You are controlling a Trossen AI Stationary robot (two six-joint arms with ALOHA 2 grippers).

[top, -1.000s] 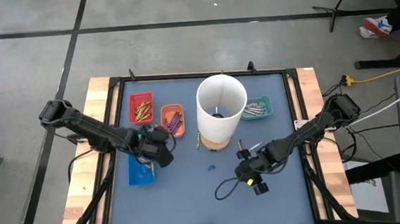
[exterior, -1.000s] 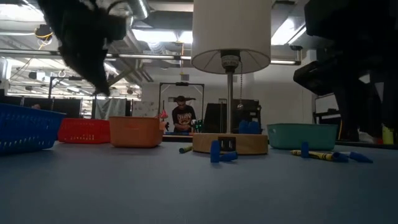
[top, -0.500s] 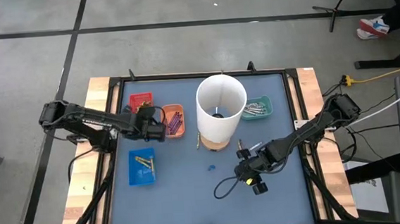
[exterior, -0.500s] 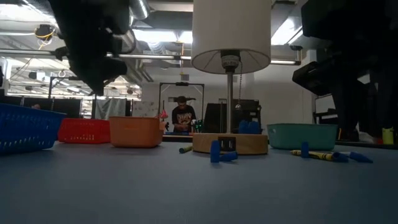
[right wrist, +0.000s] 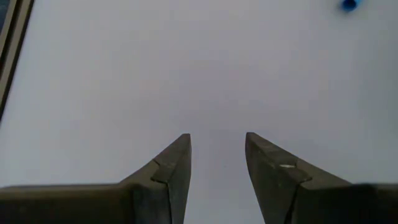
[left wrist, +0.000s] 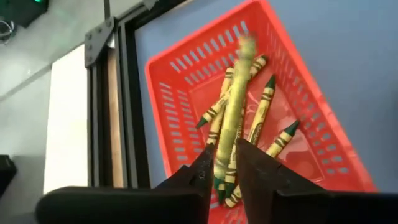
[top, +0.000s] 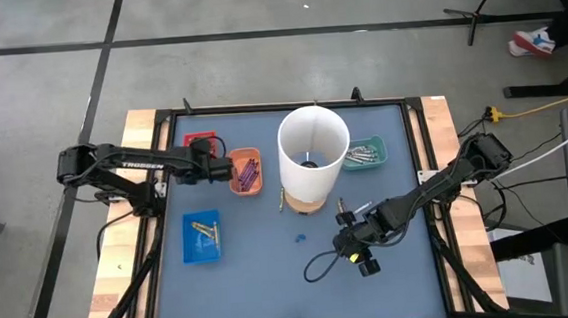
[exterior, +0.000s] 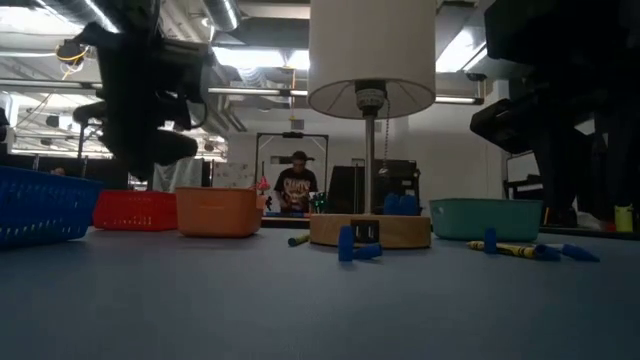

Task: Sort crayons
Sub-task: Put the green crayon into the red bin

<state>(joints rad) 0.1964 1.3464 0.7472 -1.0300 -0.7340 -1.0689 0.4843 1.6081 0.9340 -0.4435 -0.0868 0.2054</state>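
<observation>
My left gripper (top: pixel 214 168) hangs above the red tray (top: pixel 199 139) and is opening to let go of a yellow-green crayon (left wrist: pixel 236 106). Several yellow-green crayons (left wrist: pixel 268 118) lie in that tray's bottom. My right gripper (top: pixel 356 246) is open and empty over the blue-grey mat at the near right; its fingers (right wrist: pixel 169 167) show nothing between them. Purple crayons lie in the orange tray (top: pixel 246 170), grey ones in the teal tray (top: pixel 366 153), gold ones in the blue tray (top: pixel 201 235). Loose crayons (exterior: pixel 515 248) lie on the mat. My left gripper releases the yellow-green crayon from between its two fingers, near one end (left wrist: pixel 225 163). The crayon runs along the fingers and sticks out well past their tips. It is lifted clear, above the red tray's inside.
A tall white lamp shade (top: pixel 314 149) on a round wooden base (exterior: pixel 370 230) stands mid-table between the orange and teal trays. A small blue piece (top: pixel 299 238) lies near the base. A black cord loops by my right gripper. A person (exterior: pixel 297 190) stands far behind the table.
My left gripper has swung from beside the blue tray toward the table's far edge and a little left, carrying the crayon, and now hangs over the red tray. My right arm has kept still.
</observation>
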